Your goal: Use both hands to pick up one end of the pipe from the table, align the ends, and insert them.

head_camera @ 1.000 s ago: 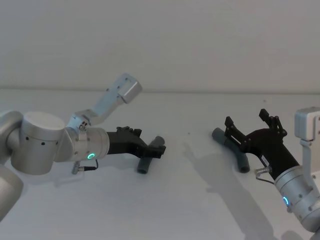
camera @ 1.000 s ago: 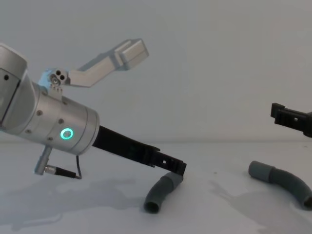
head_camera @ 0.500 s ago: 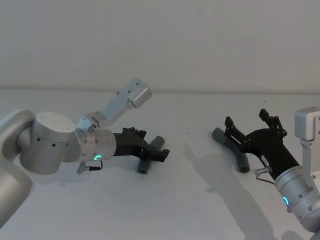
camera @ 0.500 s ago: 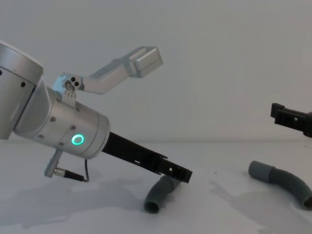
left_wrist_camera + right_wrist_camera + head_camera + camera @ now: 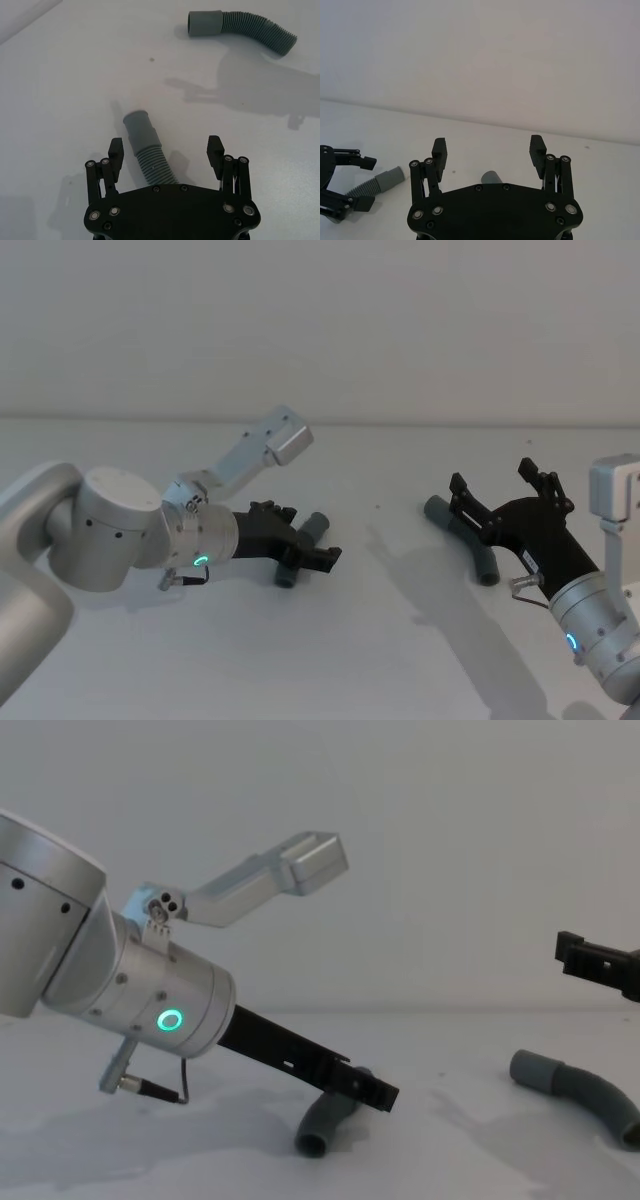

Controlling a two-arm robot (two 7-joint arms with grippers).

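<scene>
The task is at its beginning, as I judge it: both pieces of the pipe lie flat on the table (image 5: 350, 650) and nothing is lifted. In the head view the left piece (image 5: 146, 152) lies a little toward 7 o'clock from the middle of the table, and the right piece (image 5: 578, 1088) lies well apart from it, toward 3 o'clock. The left gripper (image 5: 165, 146) is low over the table with its fingers spread wide, one on each side of the ribbed part of the left piece (the piece runs nearer to one finger than to the other), and its smooth cuff (image 5: 136, 122) sticks out beyond the fingertips. The fingers are not pressed on the piece, so no grasp is made. The right gripper (image 5: 488, 146) hangs above the right piece, toward 4 o'clock in the head view, also with fingers wide apart and holding nothing; in the chest view it is clearly higher than the piece. What is left, in my opinion, is nearly everything: to close on each piece, to raise them, to bring the two cuffs face to face, and to push one end into the other.
</scene>
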